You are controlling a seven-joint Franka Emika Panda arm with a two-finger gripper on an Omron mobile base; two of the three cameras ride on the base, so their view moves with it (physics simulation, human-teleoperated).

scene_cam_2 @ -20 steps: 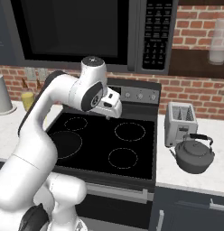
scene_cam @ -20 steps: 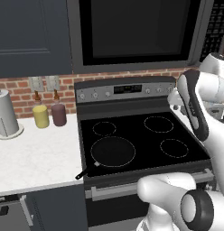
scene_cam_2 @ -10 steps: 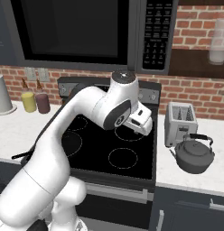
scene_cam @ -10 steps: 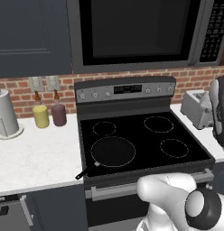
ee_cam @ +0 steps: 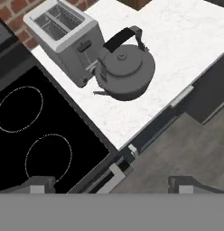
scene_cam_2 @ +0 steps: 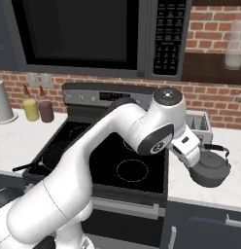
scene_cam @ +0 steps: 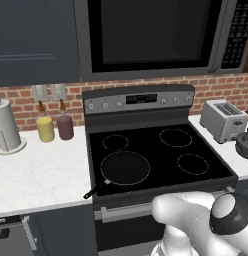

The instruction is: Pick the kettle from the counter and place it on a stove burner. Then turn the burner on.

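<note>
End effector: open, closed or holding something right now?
End effector: open and empty, its fingertips set wide apart; the kettle sits apart on the counter, ungrasped.

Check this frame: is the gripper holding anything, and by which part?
Nothing is held. The gripper is open above the counter's front edge, and the kettle stands free beside the toaster.

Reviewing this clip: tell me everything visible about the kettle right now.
The kettle is a squat, dark grey, metal-looking pot with a rounded body, a small lid knob, a short spout and an arched black handle standing up over the lid. It sits upright on the white speckled counter, right of the cooktop, close beside the toaster; whether they touch is unclear. The end effector hangs off to its front-left, not holding it.
</note>
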